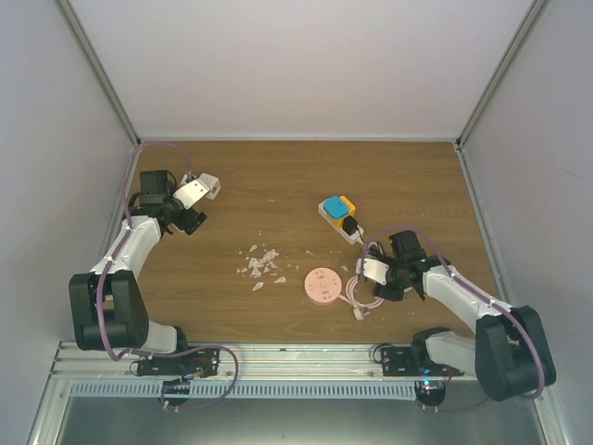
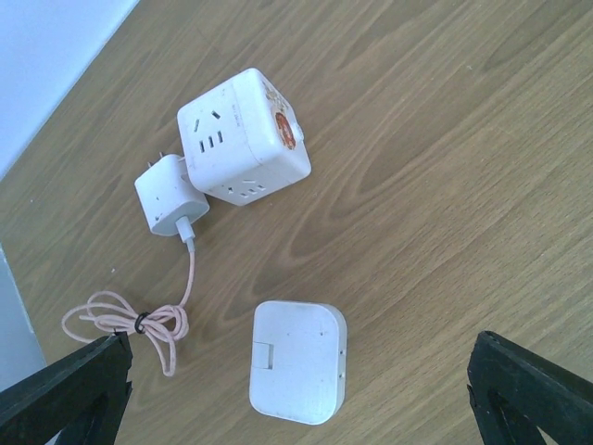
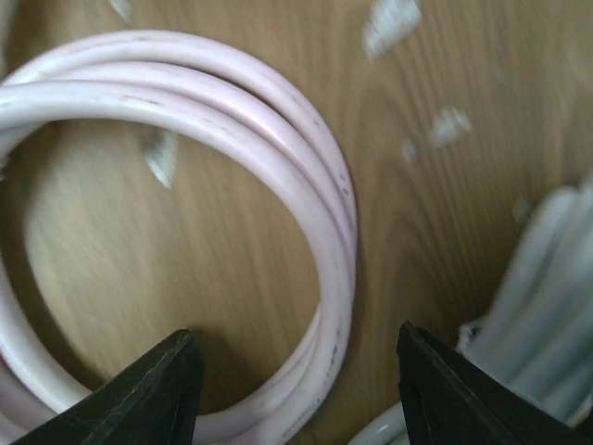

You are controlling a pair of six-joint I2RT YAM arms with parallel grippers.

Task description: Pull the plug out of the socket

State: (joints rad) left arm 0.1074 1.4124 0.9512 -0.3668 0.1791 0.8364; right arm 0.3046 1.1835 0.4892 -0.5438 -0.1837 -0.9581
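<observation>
While the black plug [image 1: 351,225] sits seated in the near end of the power strip [image 1: 335,211], right of centre on the bench [image 1: 278,176], the task stands undone.

Top view: the right tool [image 1: 384,289] hangs low just near of the strip, over a pink cable coil [image 1: 355,298]. The left tool [image 1: 190,221] is well apart at the far left. Risk: the strip lies loose, so a one-armed pull would likely drag it along rather than free the plug, and the left arm is not placed to brace it. White scraps [image 1: 261,264] and a pink disc [image 1: 321,285] lie between the arms, apart from the plug.

Left wrist view: the fingers [image 2: 65,394] stand wide, holding nothing. Ahead lie a white cube socket [image 2: 243,139], a white charger [image 2: 170,197] touching its side with prongs bare and not inserted, and a square white adapter [image 2: 298,362]. Risk: this group may be mistaken for the target.

Right wrist view, blurred: the fingers [image 3: 139,389] stand half open and empty, close above the pink coil, with a white cable [image 3: 547,306] at right. Risk: closing here would snag cable, not the plug.
</observation>
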